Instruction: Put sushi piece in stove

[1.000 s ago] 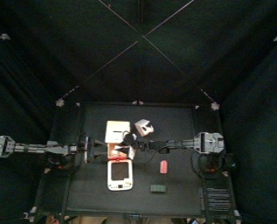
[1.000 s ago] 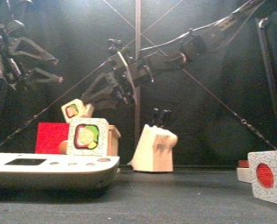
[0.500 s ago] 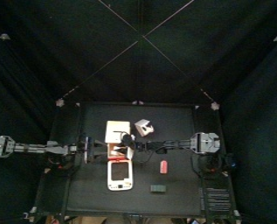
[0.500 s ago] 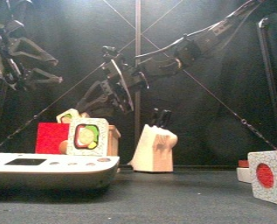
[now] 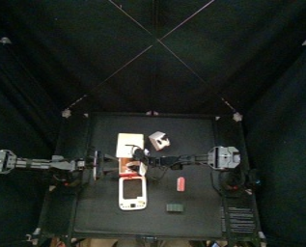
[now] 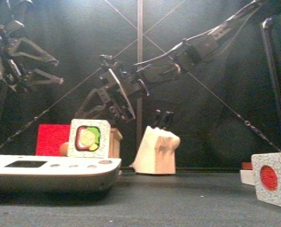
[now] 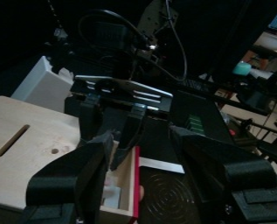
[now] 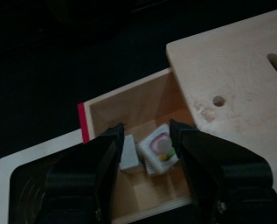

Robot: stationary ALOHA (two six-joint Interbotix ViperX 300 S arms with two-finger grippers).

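My right gripper reaches across the middle and is open around a sushi piece with a green and pink face. The piece lies low inside a wooden box with a red edge. In the front view the right gripper hangs above the red box, and the piece is hidden. A second sushi piece stands upright behind the white stove. The stove lies in front of the box. My left gripper is open, its jaws in the air left of the box.
A wooden knife block stands right of the box. A wooden board lies beside the box. A red and white piece sits at the front right. A small red item and a dark item lie right of the stove.
My right gripper has carried the sushi piece down and to the left, from above the red box into it. The piece has dropped out of sight in the front view. The left arm has not moved.
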